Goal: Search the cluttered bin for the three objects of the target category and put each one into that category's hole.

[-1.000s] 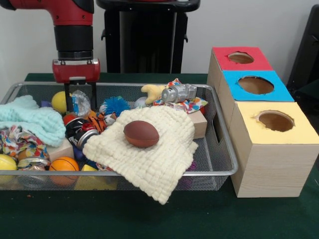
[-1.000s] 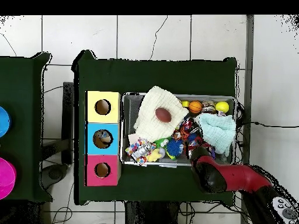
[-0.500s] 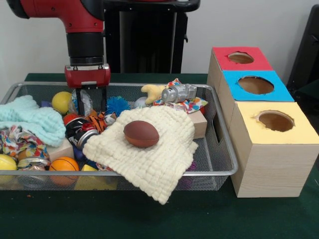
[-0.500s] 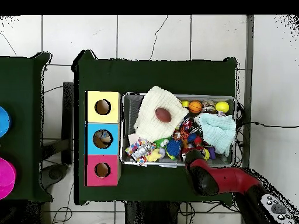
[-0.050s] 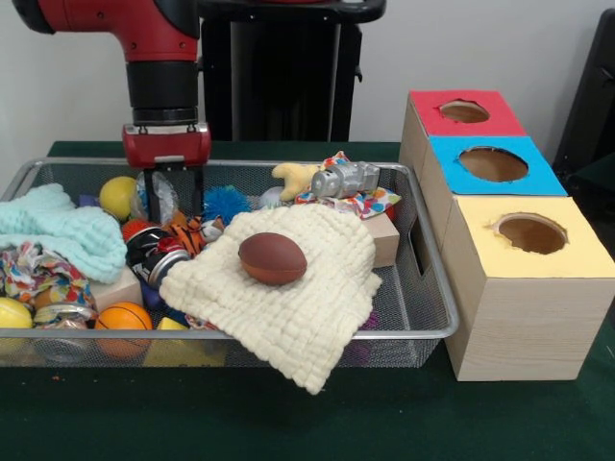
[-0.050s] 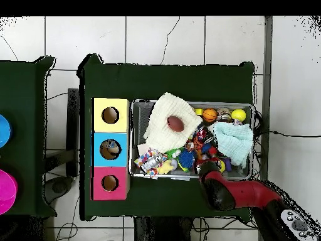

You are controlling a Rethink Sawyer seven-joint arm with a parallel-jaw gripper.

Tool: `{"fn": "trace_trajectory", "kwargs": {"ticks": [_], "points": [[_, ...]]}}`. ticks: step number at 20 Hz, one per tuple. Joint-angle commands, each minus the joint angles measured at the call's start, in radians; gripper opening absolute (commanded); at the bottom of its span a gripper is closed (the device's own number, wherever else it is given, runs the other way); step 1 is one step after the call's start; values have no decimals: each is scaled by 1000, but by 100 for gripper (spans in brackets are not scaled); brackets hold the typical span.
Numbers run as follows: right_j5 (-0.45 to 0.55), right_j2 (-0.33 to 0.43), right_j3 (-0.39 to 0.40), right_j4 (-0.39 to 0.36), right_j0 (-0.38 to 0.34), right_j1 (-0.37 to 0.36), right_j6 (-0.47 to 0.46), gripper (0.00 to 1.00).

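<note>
Okay, gripper (image 5: 174, 206) hung at the back left of the wire bin (image 5: 425, 288), jaws apart, dark fingers pointing down, the left one in front of a crumpled shiny wrapper (image 5: 159, 198), the other to its right; whether they touched it could not be told. From overhead the red arm (image 6: 221, 188) hid the gripper entirely. Just beside it sat a yellow ball (image 5: 115, 195) on one side and a blue fuzzy toy (image 5: 227, 203) on the other. Target category was not shown by anything in frame, so the pick was a guess: probably the wrapper, which looked light, thin and crushable, likely slippery, best pinched across its bunched middle with little force. If balls were the target, the yellow one looked like soft foam, light, liable to roll, so take it across its widest part. Further out, a brown football (image 5: 272, 257) rested on a cream cloth (image 5: 300, 309) draped over the bin's front rim, an orange ball (image 5: 125, 317) lay in the front corner, and a mint cloth (image 5: 60, 235) covered part of the clutter. Well apart, beside the bin, stood the red hole (image 5: 464, 111), blue hole (image 5: 493, 163) and yellow hole (image 5: 531, 233).
</note>
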Motion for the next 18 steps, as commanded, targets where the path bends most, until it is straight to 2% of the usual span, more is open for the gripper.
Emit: {"fn": "trace_trajectory", "kwargs": {"ticks": [1,6,10,15,18], "points": [[162,120,-2,37,-45,-51,39,100],[227,190,18,80,-86,-101,16,100],[238,200,20,85,-98,-106,13,100],[167,81,2,-2,-73,-63,36,100],[133,23,-8,-28,-58,-43,52,100]]}}
